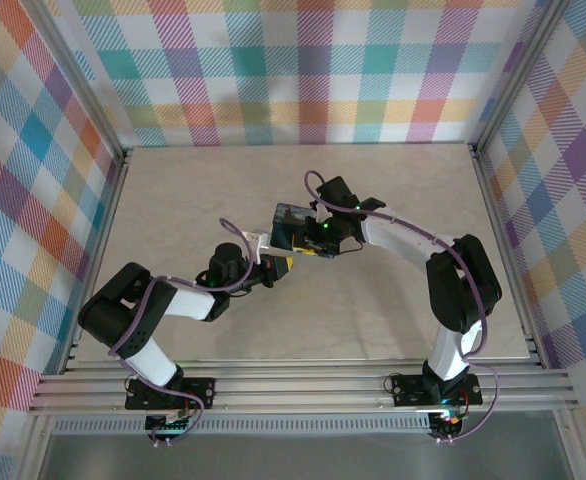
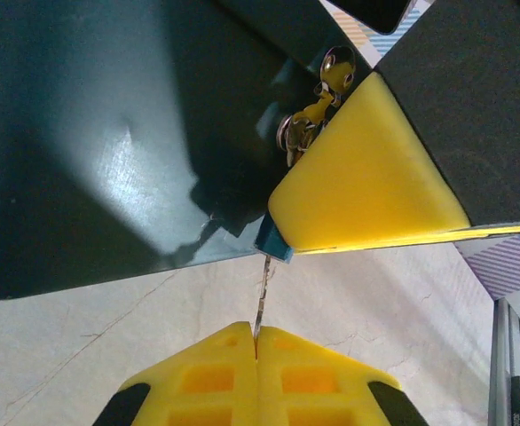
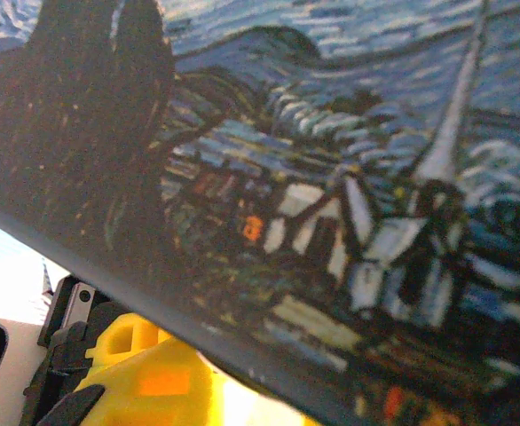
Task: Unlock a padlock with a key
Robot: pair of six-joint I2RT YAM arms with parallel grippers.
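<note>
Gently — my left gripper (image 2: 256,346) pinching a thin silvery strip (image 2: 261,293) at the padlock (image 2: 273,244), my right gripper (image 1: 311,242) clamping the starry-night tin (image 3: 331,177) — I had to twist, not bend.

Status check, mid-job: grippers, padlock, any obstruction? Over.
Left gripper shut on thin metal strip below padlock. Right gripper holds tin, finger crowding padlock. Keys dangle beside.

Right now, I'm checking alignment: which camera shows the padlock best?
Left wrist: a blue corner of the padlock peeks under the right gripper's yellow finger, a thin metal strip running into the shut left gripper. Top external: too small to tell. Right wrist: hidden behind the painted tin.
</note>
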